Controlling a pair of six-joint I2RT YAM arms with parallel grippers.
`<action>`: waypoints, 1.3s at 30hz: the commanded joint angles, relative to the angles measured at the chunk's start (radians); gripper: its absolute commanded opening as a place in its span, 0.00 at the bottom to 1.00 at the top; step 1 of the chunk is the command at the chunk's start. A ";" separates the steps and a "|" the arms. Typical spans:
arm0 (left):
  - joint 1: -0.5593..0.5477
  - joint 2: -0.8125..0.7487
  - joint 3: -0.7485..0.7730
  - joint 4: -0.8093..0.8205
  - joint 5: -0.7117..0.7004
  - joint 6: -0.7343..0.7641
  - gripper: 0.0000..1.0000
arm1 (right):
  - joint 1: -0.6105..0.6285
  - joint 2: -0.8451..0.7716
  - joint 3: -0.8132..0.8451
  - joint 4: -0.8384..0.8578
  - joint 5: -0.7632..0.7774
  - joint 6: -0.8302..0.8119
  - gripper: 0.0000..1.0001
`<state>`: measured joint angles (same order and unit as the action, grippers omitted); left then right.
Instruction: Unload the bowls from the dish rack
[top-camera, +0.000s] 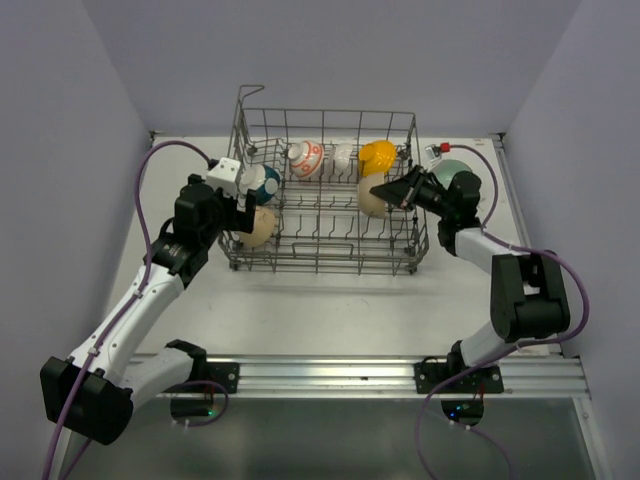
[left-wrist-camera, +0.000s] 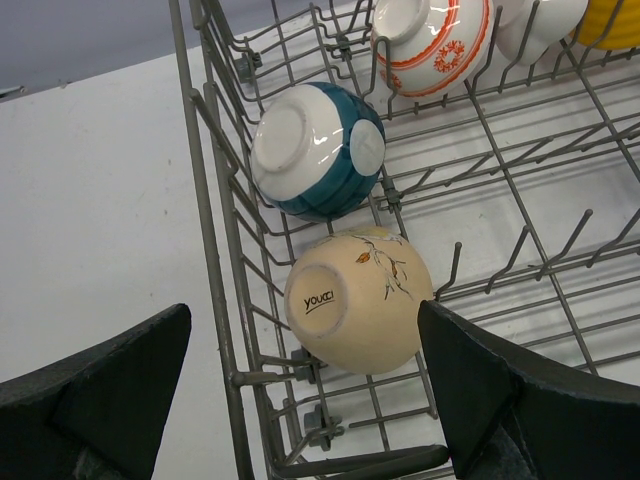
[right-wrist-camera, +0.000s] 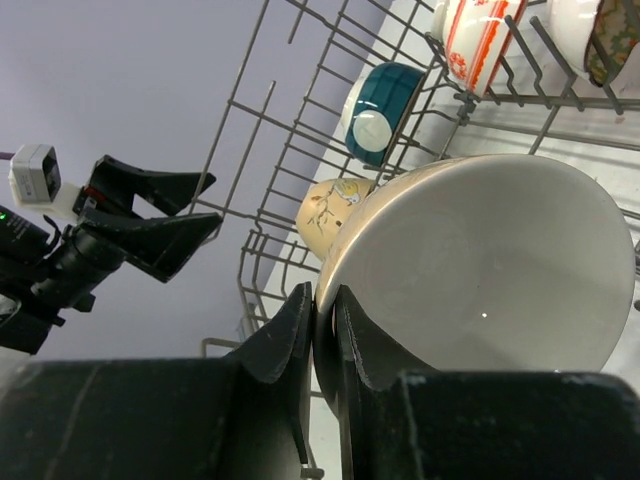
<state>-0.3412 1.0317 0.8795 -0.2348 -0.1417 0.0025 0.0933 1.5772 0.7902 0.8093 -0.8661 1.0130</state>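
— Got a smooth, glazed cream bowl (right-wrist-camera: 480, 270), round, tipped on edge at the right end of the grey wire dish rack (top-camera: 330, 255), mouth facing the right arm.
— Gripped?
— Pinched at the rim, clamped by the right hand (right-wrist-camera: 322, 300). Over at the left hand (left-wrist-camera: 303, 318): spread wide, straddling the rack's left wall above a leaf-painted bowl (left-wrist-camera: 360, 300).

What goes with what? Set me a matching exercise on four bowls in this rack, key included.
1 teal-banded bowl
2 yellow bowl
3 plain cream bowl
4 leaf-print bowl

a rim pinched by the right fingers
b brand name stamped on its base
c back row, rightmost
d white base and white spot

Pairs: 1-d, 2-c, 3-a, 4-b.
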 joint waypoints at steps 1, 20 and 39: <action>-0.004 -0.013 0.021 -0.003 0.002 0.007 1.00 | 0.005 -0.054 0.118 0.012 -0.033 0.013 0.00; -0.002 -0.022 0.027 -0.009 -0.012 -0.024 1.00 | -0.012 -0.223 0.469 -0.861 0.461 -0.576 0.00; -0.004 -0.007 0.042 -0.038 -0.006 -0.030 1.00 | -0.023 -0.033 0.632 -1.006 1.128 -0.801 0.00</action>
<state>-0.3412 1.0290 0.8799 -0.2718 -0.1452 -0.0151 0.0708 1.5318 1.3426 -0.2649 0.1673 0.2653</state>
